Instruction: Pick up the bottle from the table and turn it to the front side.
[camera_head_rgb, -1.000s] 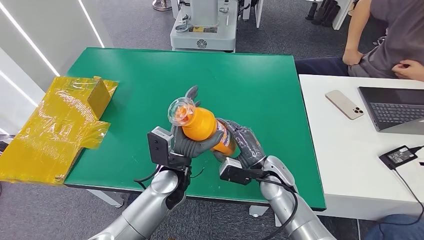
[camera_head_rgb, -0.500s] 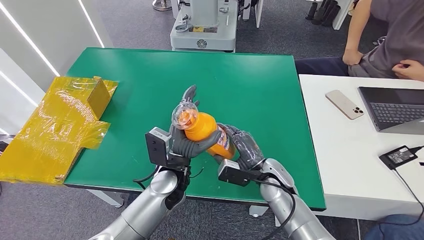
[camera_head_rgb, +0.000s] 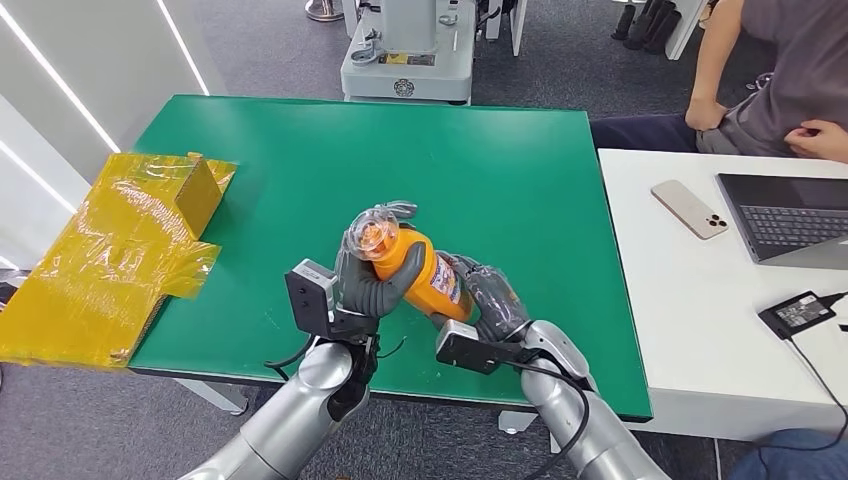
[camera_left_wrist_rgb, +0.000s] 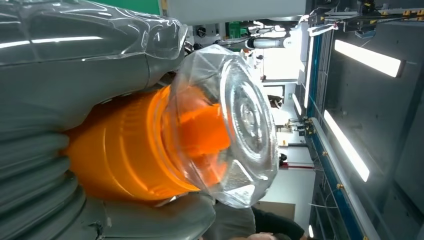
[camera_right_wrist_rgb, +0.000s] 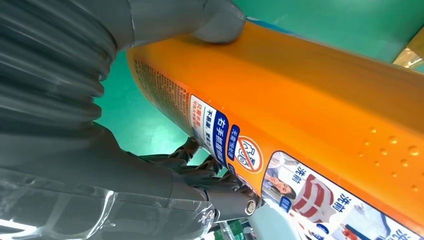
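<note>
Since the earlier frame we see the orange bottle (camera_head_rgb: 420, 272) rolled label-up above the green surface (camera_head_rgb: 300, 160), left hand (camera_head_rgb: 365, 280) gripping its neck, right hand (camera_head_rgb: 490, 295) gripping its base, fingers largely hidden.

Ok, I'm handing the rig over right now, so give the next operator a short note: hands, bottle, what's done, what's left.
Left hand: grips the orange bottle near its neck, just below the clear cap.
Right hand: holds the bottle's lower body.
Bottle: lifted off the green table, tilted, cap end pointing away from the robot and to its left; part of the printed label shows in the head view.
Done: pick-up.
Left: finish turning the bottle to its front side; I can't tell from these views which face is the front.
</note>
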